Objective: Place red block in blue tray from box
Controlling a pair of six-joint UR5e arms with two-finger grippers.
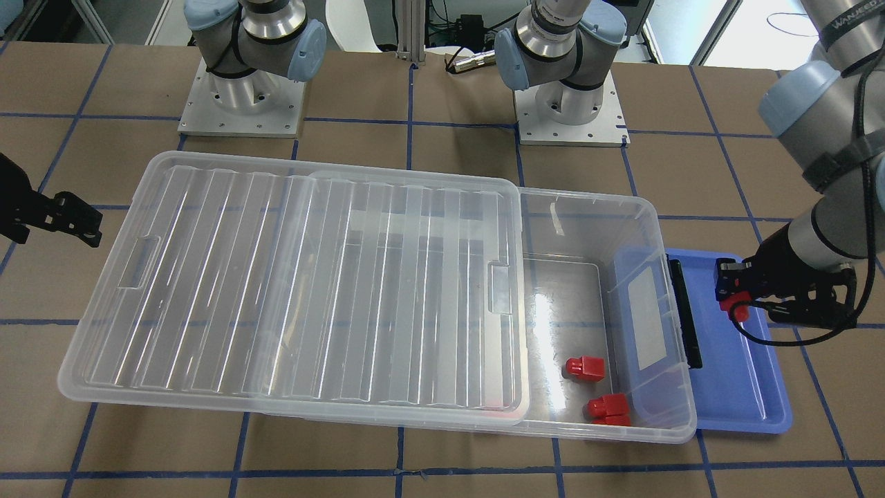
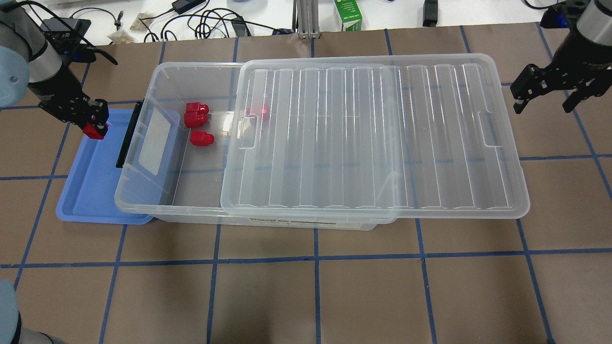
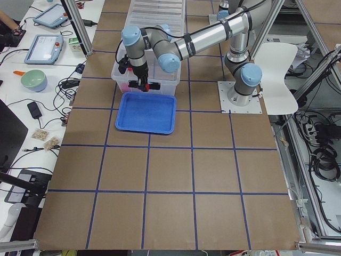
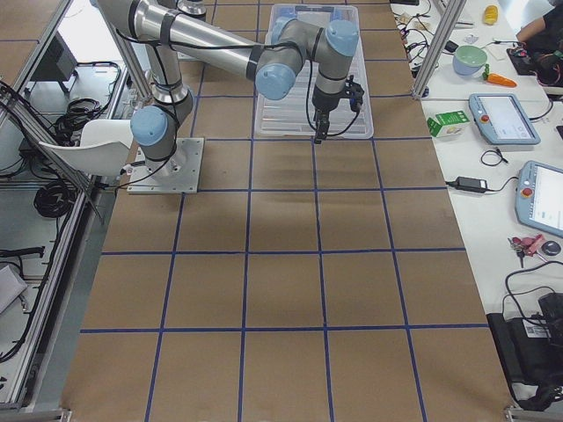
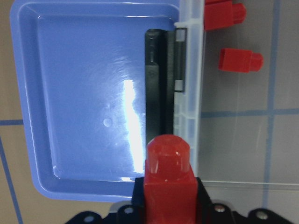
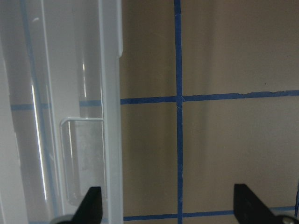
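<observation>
My left hand (image 2: 94, 124) grips the red block (image 5: 168, 172) over the blue tray (image 2: 91, 191), just outside the box (image 2: 191, 213) latch (image 2: 127, 134). Two spare blocks (image 2: 201, 138) lie inside the box's end wall. My right hand (image 2: 543, 101) hangs released past the lid (image 2: 373, 138).

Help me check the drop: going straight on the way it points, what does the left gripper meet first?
Probably the blue tray: the left gripper, shut on a red block, points down over it beside the black latch. Depth is unclear.

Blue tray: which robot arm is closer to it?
Left. The left arm hangs right over the blue tray, jaws shut on a red block. The right arm is past the lid, at the opposite end of the clear box, jaws open.
</observation>
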